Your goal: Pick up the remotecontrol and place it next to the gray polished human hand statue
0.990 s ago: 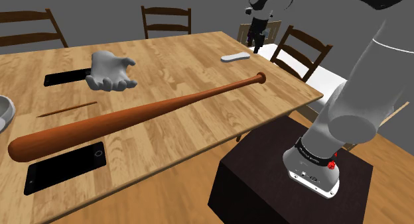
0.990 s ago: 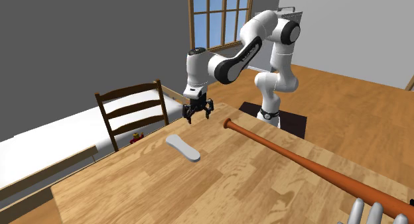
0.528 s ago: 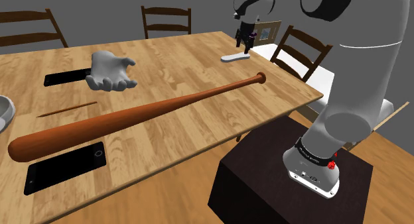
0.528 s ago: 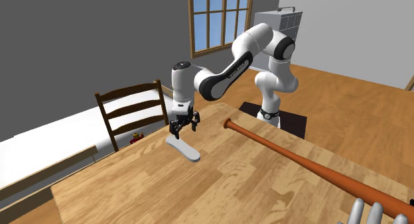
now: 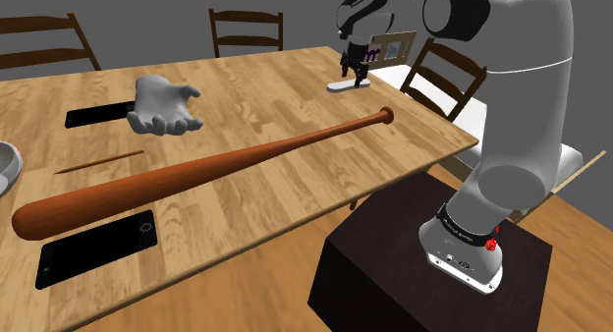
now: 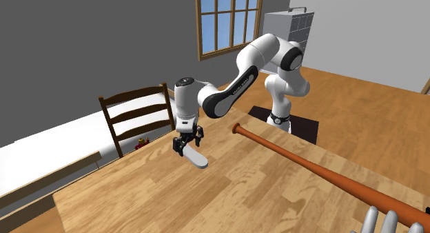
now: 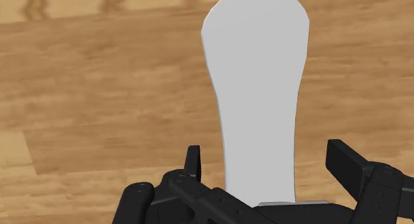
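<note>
Wood-grained and broad, the one table (image 5: 255, 94) takes up most of the shoulder view, with three dark slatted chairs (image 5: 246, 30) drawn up along its far and right-hand edges. One white arm (image 5: 521, 114) rises from the dark stand (image 5: 422, 271) and reaches over the table's far right corner. One reddish-brown baseball bat (image 5: 196, 173) lies diagonally across the boards, its knob close to the edge nearest the stand. Two black flat slabs rest on the table, one (image 5: 98, 247) near the front edge below the bat's barrel, the other (image 5: 96, 114) just beside the single pale grey hand statue (image 5: 165, 106). One light grey remote (image 5: 347, 84) lies flat near the far right corner, close to the table edge and well apart from the statue; a wide stretch of bare wood runs between them, above the bat. One thin stick (image 5: 98, 163) lies between the statue and the bat. The end effector (image 6: 186, 145) hangs low over one end of the remote (image 6: 193, 156); in the wrist view its fingers (image 7: 342, 156) are spread, one on each side of the remote (image 7: 255, 103), with a gap on both sides and no contact.
</note>
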Controlling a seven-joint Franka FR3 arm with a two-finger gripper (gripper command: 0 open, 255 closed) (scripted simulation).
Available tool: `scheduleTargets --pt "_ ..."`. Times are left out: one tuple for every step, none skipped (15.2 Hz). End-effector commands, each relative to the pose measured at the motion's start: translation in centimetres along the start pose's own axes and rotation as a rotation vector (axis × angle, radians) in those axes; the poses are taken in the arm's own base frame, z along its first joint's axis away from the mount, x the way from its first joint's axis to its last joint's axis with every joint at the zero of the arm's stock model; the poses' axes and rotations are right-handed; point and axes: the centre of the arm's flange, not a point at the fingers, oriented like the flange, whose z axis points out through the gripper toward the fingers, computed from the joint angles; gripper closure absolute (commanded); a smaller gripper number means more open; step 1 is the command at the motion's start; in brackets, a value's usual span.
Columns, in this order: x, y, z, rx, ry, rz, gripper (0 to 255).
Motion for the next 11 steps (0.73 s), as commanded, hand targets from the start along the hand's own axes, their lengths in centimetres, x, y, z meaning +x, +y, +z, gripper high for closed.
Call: scheduleTargets --pt "0.01 0.04 1.36 0.000 0.000 0.000 0" --pt "0.01 0.04 1.36 0.000 0.000 0.000 0" --pt "0.01 0.04 1.36 0.000 0.000 0.000 0" --pt "0.01 0.04 1.36 0.000 0.000 0.000 0" --pt "0.01 0.04 1.36 0.000 0.000 0.000 0" --pt "0.01 0.04 1.36 0.000 0.000 0.000 0" --pt "0.01 0.04 1.36 0.000 0.000 0.000 0" --pt "0.01 0.04 1.36 0.000 0.000 0.000 0" --pt "0.01 0.04 1.35 0.000 0.000 0.000 0" --pt "0.01 0.04 1.35 0.000 0.000 0.000 255" --pt "0.01 0.04 1.35 0.000 0.000 0.000 255"
